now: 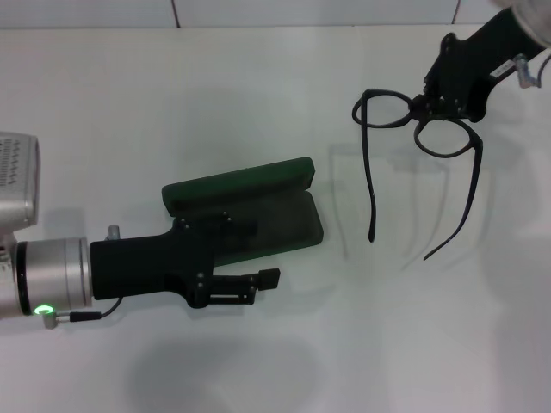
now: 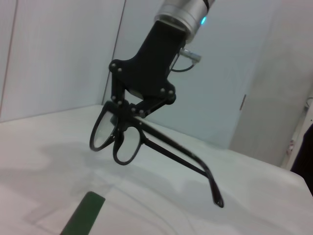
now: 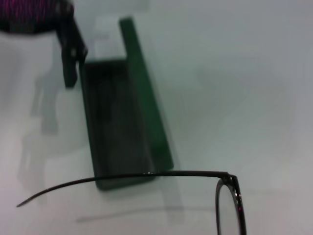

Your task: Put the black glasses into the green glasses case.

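Spreading white across every view, the worktop (image 1: 258,86) carries the open case (image 1: 258,211), which lies left of centre in the head view with its lid (image 1: 237,182) tipped back on the far side and its dark lined tray (image 3: 115,127) facing up. Over the case's near left end reaches the left arm (image 1: 129,267), its left gripper (image 1: 245,258) spread wide: one finger lies across the tray, the other (image 1: 267,278) hangs just off the case's near edge, and nothing sits between them. At the far right the right gripper (image 1: 435,107) has its fingers (image 2: 128,108) pinched closed on the bridge of the glasses (image 1: 413,129). They hang clear of the worktop, well right of the case, lenses toward the gripper and both temples (image 1: 370,185) unfolded and trailing toward the robot.
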Controlling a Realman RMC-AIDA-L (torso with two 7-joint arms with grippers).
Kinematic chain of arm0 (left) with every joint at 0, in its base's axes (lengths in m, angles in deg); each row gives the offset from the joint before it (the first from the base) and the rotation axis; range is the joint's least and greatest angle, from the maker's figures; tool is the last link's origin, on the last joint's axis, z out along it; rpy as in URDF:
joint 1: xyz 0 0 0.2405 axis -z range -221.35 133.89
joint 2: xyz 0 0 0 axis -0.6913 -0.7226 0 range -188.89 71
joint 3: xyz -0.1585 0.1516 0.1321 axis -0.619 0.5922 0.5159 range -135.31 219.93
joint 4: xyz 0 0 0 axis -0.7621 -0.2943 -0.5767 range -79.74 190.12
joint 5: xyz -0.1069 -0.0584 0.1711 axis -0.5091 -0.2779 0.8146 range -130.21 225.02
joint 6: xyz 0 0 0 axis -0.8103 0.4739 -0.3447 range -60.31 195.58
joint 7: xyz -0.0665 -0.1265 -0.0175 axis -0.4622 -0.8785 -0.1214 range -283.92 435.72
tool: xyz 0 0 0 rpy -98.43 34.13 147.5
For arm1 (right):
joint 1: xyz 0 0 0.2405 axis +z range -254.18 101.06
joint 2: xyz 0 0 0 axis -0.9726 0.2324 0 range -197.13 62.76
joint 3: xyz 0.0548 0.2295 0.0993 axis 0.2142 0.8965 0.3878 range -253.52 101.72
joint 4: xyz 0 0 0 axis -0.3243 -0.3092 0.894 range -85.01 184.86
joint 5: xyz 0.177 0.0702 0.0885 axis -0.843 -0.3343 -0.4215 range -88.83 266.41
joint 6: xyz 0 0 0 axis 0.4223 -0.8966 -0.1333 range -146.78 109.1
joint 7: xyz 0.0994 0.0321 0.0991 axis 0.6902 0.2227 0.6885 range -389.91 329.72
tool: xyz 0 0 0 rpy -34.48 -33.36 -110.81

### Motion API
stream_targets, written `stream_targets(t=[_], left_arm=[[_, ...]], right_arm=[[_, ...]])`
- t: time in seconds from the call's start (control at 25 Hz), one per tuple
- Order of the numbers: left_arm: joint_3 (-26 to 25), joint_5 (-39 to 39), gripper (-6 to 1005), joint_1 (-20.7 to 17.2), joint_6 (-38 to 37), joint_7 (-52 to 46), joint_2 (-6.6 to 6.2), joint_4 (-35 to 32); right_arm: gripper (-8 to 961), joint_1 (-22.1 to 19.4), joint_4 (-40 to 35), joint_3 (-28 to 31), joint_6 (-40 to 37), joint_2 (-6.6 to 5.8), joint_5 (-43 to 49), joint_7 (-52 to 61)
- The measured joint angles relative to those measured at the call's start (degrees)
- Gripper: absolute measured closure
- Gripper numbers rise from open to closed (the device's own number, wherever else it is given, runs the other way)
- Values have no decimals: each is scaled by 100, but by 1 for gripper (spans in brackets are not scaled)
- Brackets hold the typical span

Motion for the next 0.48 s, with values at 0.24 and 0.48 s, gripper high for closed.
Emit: stream_targets(t=[0.24, 0.48], left_arm=[[-15, -157, 135, -22, -33, 79, -15, -25], [-17, -719, 135, -84, -248, 401, -60, -32]], right_arm=[[914, -477, -429, 752, -40, 208, -78, 79], [914, -1180, -965, 782, -6, 390, -851, -72]])
